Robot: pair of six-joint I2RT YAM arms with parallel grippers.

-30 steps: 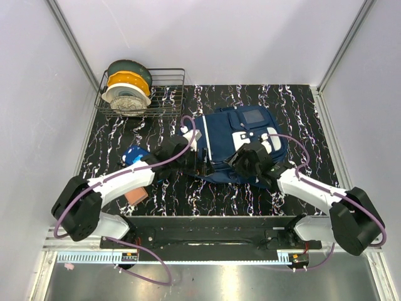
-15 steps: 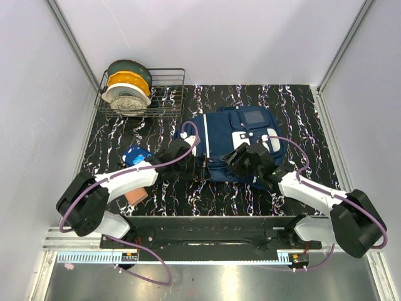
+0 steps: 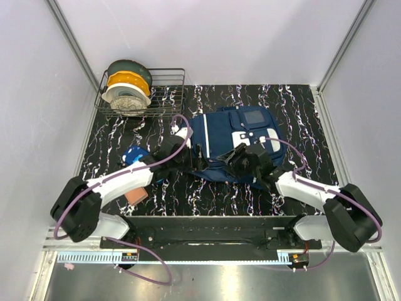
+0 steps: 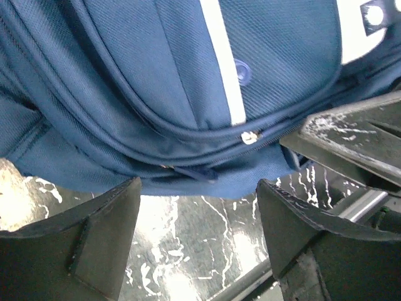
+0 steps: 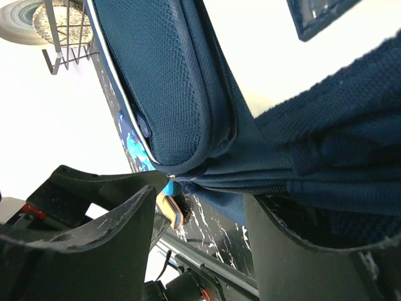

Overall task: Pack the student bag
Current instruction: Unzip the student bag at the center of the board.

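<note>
The large navy blue fabric backpack [image 3: 235, 135] lies flat mid-way across the black white-veined tabletop [image 3: 294, 106]. The left gripper [image 4: 198, 188], jaws apart and empty, faces its zipped edge. The right gripper [image 5: 199, 195], also apart, straddles that seam. Opening the bag seems the step in hand, and the next move calls for pinching the small zip pull [image 4: 252, 136] squarely.

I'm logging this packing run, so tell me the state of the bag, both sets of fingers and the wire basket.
student bag: lying flat, front up; zip seen from the left wrist closed.
left fingers: open, at the bag's edge, holding nothing.
right fingers: open, close to the bag.
wire basket: holding dishes on edge.
</note>
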